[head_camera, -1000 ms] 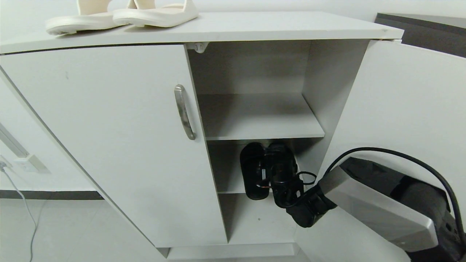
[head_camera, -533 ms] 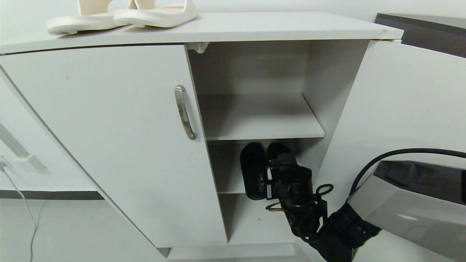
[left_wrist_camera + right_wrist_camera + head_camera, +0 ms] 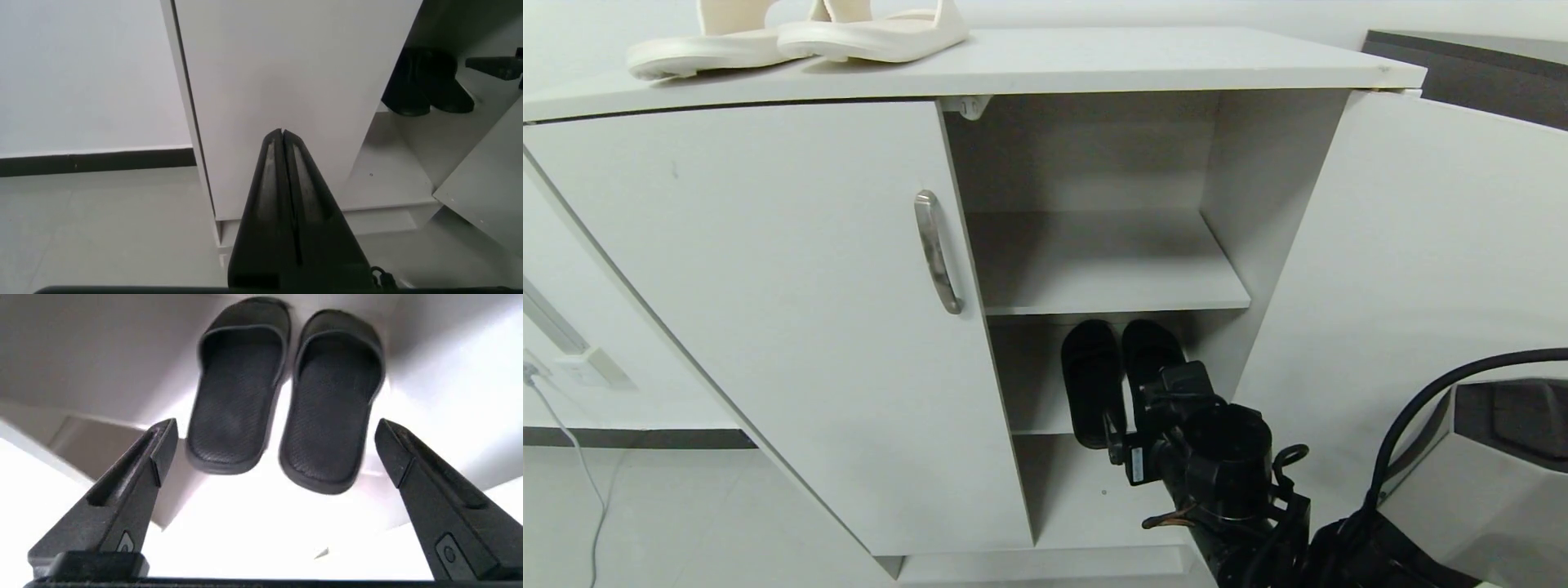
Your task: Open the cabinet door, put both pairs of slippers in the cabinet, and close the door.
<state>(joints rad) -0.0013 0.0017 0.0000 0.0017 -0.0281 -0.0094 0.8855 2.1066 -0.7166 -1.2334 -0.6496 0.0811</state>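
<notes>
- Has black slippers point(image 3: 1119, 376) paired on lower shelf point(image 3: 1037, 422): stowed.
- Holds right gripper point(image 3: 276, 433) before them, jaws spread, empty.
- Holds left gripper point(image 3: 282, 143) low, jaws pressed together.
- Has white slippers point(image 3: 800, 37) atop cabinet point(image 3: 1135, 61); door point(image 3: 1421, 245) open for them.

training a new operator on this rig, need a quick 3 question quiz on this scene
1. True or false: the black slippers lie outside the cabinet.
2. Where is the cream pair? A) on top of the cabinet B) on the floor C) on a shelf inside
3. Fill in: the right end effector, in front of the black slippers, is ___ and holds nothing.

Key: 1 false, they lie on a shelf inside; 2 A; 3 open.
</notes>
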